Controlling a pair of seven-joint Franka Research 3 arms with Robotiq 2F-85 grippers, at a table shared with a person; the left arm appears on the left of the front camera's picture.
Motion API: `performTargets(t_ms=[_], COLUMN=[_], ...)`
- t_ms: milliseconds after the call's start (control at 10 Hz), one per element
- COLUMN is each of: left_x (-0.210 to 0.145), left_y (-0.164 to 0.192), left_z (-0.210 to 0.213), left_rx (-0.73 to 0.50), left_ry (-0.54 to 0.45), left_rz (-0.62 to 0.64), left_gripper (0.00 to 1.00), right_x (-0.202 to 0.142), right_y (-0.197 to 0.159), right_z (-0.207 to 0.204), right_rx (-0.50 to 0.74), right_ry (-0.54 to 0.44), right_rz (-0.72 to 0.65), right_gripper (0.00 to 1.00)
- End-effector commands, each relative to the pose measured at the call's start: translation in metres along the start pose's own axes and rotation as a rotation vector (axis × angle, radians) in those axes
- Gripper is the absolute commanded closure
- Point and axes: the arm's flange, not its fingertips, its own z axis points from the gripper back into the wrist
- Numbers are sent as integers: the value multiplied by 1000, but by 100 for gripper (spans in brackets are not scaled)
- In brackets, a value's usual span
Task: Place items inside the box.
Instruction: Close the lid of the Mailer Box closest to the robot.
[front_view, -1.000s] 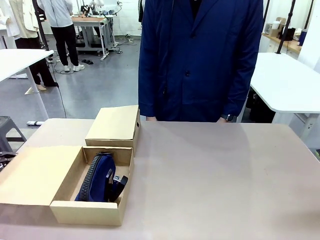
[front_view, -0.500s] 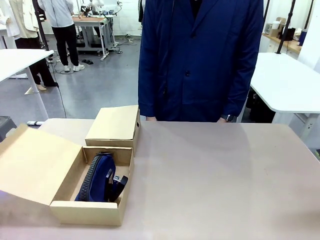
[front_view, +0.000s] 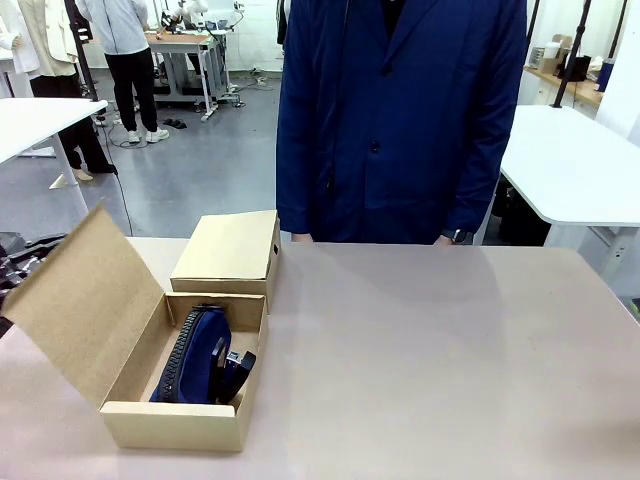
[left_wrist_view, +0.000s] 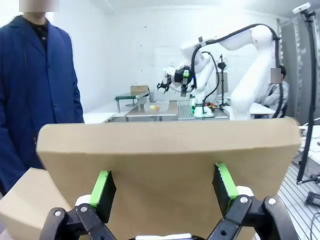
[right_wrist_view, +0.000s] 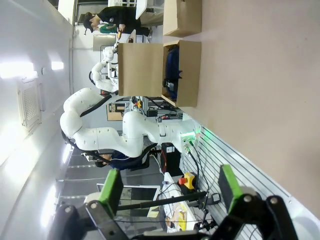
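At the lower left of the front view the box (front_view: 185, 400) sits open with a navy pencil case (front_view: 195, 355) lying lengthwise inside, running from near edge to far edge. Its lid (front_view: 85, 300) stands half raised at the left, and the left gripper (left_wrist_view: 162, 192), fingers spread, presses flat against the lid's outer face, so closing means swinging it rightward over the box. The right gripper (right_wrist_view: 170, 192) hangs wide open and empty, well apart from the box.

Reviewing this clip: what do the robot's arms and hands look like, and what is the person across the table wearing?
The left hand and right hand match: black linkage fingers with silver pivot screws, tipped with bright green pads. The left arm, seen from the right wrist, is glossy white with rounded joints. The person wears a navy buttoned coat with long sleeves, and a dark wristwatch shows at one cuff.
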Motion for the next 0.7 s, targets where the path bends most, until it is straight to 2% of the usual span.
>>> performTargets(t_ms=[0,300,600], left_x=[3,-11,-35], left_y=[-34,-36,-38], left_z=[-60,-123,-153], left_rx=[-39,-74,-76], left_ry=[19,51,137], left_rz=[54,166,207], left_gripper=[0,0,0], right_x=[1,1,1], right_y=[2,2,2], right_z=[0,0,0], right_rx=[16,16,16], right_ry=[-3,-3,-3], right_rz=[15,15,15], right_gripper=[0,0,0])
